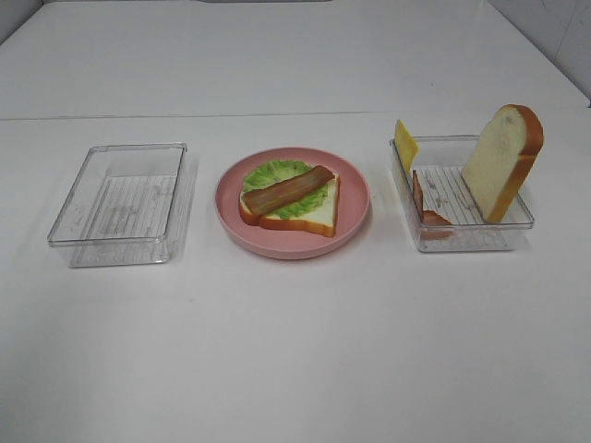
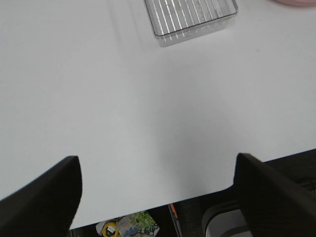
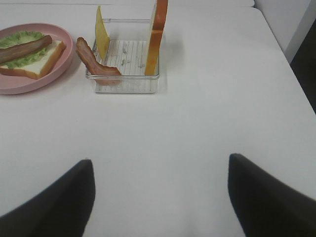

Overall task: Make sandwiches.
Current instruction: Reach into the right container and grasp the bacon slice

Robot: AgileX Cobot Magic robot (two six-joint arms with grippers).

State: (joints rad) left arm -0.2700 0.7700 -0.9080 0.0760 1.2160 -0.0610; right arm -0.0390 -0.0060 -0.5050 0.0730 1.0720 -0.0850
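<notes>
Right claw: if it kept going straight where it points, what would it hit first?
Likely the bare table, as the open right claw tilts down; beyond lies the clear tray holding the bread slice. Depth is unclear.

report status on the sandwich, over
left gripper, right gripper open, empty. sandwich on plate: bread, lettuce, bacon. cheese, meat strip, top slice in tray. nothing in the way.
</notes>
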